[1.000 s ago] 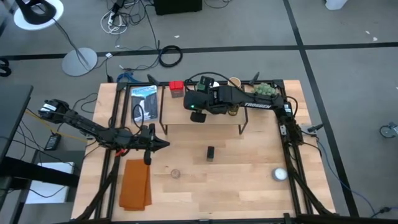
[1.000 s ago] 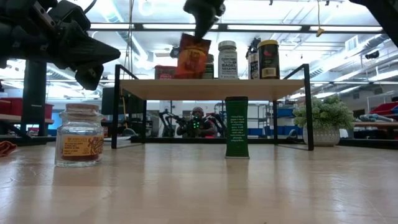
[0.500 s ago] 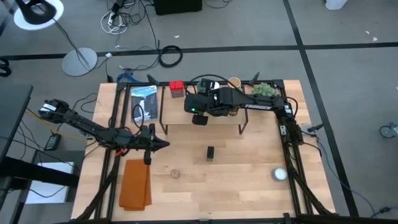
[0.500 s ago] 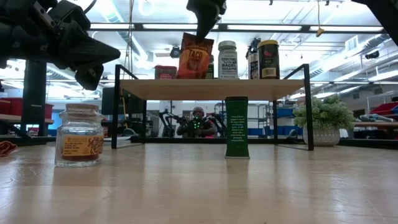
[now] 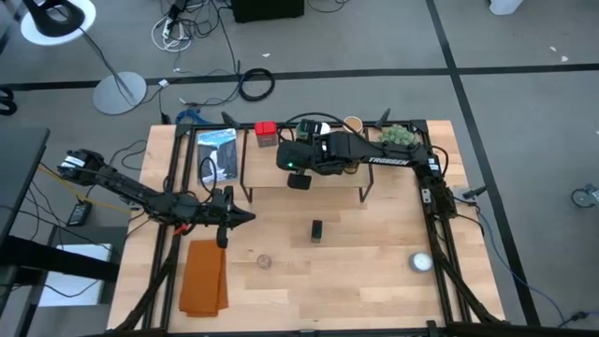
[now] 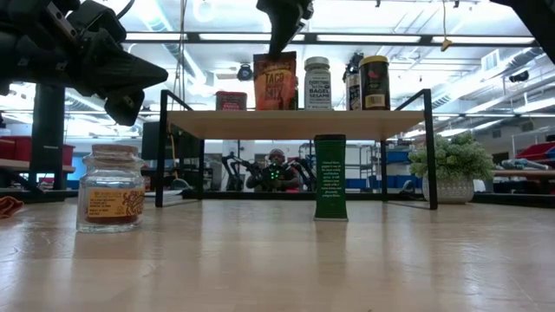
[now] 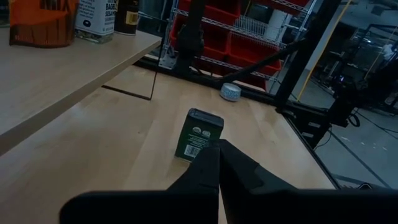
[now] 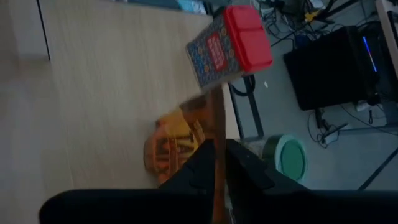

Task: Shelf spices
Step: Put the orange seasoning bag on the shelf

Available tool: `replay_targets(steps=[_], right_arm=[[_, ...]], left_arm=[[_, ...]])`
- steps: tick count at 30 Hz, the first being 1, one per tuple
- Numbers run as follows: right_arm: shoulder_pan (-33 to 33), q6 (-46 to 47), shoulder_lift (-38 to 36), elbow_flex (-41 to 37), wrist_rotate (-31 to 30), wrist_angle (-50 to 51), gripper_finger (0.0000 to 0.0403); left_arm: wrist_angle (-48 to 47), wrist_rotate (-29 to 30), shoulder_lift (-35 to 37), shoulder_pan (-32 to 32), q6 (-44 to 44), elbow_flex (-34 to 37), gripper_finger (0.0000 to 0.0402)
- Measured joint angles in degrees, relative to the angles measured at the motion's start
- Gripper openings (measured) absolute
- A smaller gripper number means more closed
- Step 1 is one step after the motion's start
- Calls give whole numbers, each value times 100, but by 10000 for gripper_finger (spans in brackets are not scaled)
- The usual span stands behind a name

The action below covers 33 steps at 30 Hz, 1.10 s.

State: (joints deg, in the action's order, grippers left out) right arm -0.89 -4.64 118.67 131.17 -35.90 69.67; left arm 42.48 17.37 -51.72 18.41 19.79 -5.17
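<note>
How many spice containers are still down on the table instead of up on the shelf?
2: a glass jar left of the shelf, and a green tin in front of it. Others may be hidden.

The right claw [image 5: 299,178] hung over the shelf [image 5: 281,181]. The left claw [image 5: 245,217] waited just off the shelf's corner. A dark box [image 5: 317,229] stood on the tabletop [image 5: 365,281], a jar [image 5: 264,262] nearby.

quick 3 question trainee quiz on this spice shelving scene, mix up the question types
1. True or false: the taco packet stands upright on the shelf.
2. Which stands on the table in front of the shelf? A) green box B) red-lidded tin C) plant
3. Fill in: the left gripper hangs over the table, fingers ____.

Key: 1 true; 2 A; 3 shut
</note>
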Motion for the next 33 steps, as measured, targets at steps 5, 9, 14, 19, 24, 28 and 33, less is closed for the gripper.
replay_targets(steps=[5,9,14,19,24,28,33], right_arm=[[1,-6,0,0,1,-244,54],[0,-48,0,0,0,-247,68],[0,-271,0,-2,-19,-408,86],[9,-395,-4,-2,-248,-753,111],[15,-469,-22,-2,-247,-712,138],[61,-463,-22,-2,-247,-737,157],[187,-560,-52,-2,-330,-920,178]], left_arm=[[2,-1,0,0,0,0,5],[2,-2,0,-1,1,0,5],[2,-2,0,0,0,0,5],[2,-1,0,0,1,0,5],[2,-2,0,0,1,0,5],[2,-2,0,-2,2,0,5],[2,0,0,0,0,0,5]])
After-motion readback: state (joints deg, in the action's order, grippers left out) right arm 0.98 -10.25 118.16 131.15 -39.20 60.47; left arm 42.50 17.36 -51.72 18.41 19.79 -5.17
